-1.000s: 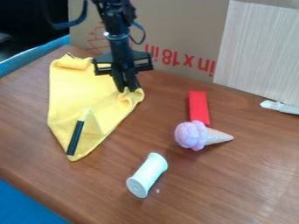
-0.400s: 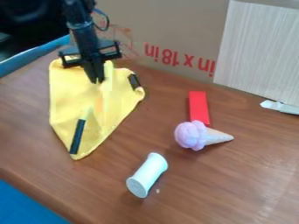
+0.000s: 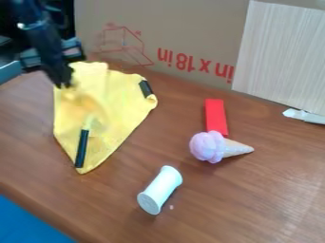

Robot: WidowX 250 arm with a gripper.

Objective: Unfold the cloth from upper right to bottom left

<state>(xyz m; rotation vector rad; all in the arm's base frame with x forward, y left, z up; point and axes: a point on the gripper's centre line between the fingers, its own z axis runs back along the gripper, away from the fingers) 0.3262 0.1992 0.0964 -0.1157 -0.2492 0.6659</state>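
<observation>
Yellow cloth [image 3: 120, 102] | dark patches | rumpled, pointed end nearest | on table [image 3: 254, 199]

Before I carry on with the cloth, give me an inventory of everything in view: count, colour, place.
Cloth: one, yellow, left part of table
Dark strips: two, on the cloth, one near its bottom tip, one at its right edge
Block: one, red, right of centre
Toy ice cream: one, pink scoop, tan cone, by the block's near end
Spool-like cylinder: one, white, front centre
Slim item: one, whitish, right edge
Table: one, brown
Cardboard: one, brown, red print, behind
Panel: one, pale, back right
Blue surfaces: two, lower left and upper left
Arm: one, black, upper left
Gripper: one, black, at cloth's upper left
</observation>
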